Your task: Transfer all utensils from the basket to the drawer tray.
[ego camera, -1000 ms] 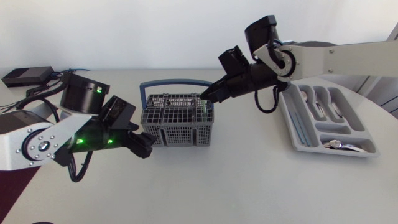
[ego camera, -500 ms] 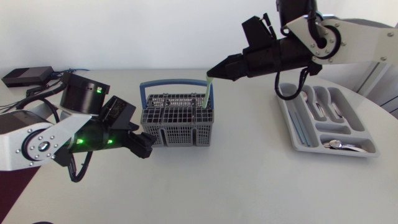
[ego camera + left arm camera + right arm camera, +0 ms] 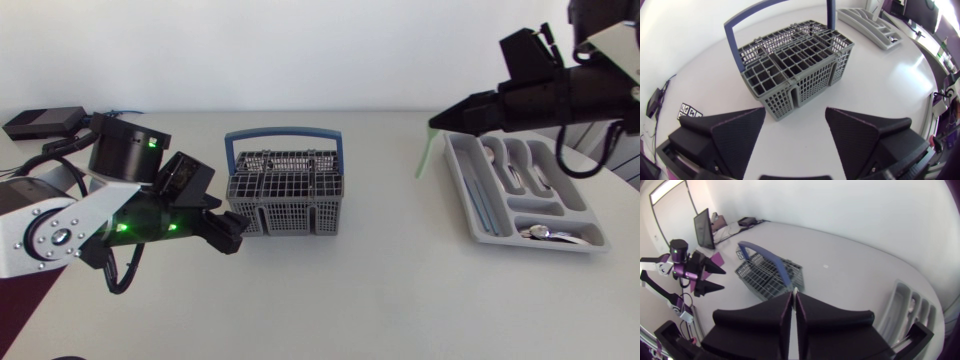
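Pinches a green utensil (image 3: 426,152) in the closed-down right gripper (image 3: 434,124), dangling below its tips just beside the drawer tray (image 3: 468,200) — holds the left gripper (image 3: 795,112) wide open and empty, basket (image 3: 810,85) just ahead.

Green utensil (image 3: 425,156) — kind unclear (top end hidden)

Basket (image 3: 290,218) at table middle; drawer tray (image 3: 562,192) well apart to its right. Left gripper (image 3: 234,236) just beside basket's near-left corner, basket ahead of its fingers. Right gripper (image 3: 445,120) above table between basket and drawer tray, near tray's left edge; utensil (image 3: 425,155) hanging from it. Cutlery (image 3: 515,165) lying in tray's compartments.
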`<control>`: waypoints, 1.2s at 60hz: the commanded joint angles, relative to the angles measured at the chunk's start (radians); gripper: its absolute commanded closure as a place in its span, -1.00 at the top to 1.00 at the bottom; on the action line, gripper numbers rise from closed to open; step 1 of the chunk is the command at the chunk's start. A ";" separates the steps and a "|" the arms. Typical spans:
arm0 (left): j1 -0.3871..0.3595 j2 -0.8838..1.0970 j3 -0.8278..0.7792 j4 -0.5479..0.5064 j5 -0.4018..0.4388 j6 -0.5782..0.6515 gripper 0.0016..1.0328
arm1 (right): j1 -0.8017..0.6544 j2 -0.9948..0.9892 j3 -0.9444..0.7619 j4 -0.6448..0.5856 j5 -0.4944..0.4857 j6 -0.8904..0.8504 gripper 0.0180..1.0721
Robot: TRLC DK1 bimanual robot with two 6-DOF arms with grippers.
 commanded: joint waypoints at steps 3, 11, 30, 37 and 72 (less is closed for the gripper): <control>0.003 -0.022 -0.028 -0.014 0.002 0.003 0.62 | -0.120 -0.052 -0.056 -0.059 0.081 -0.137 -0.89; 0.005 -0.025 -0.027 -0.019 0.002 0.003 0.62 | -0.238 -0.056 -0.122 -0.054 0.198 -0.256 -0.89; -0.003 -0.037 -0.019 -0.038 0.001 0.003 0.62 | -0.509 0.092 -0.200 0.090 0.302 -0.442 -0.88; -0.003 -0.043 -0.016 -0.048 0.001 0.001 0.62 | -0.555 0.155 -0.213 0.162 0.346 -0.480 -0.88; 0.002 -0.059 -0.017 -0.061 0.001 -0.004 0.62 | -0.520 0.319 -0.325 0.429 0.590 -0.511 -0.59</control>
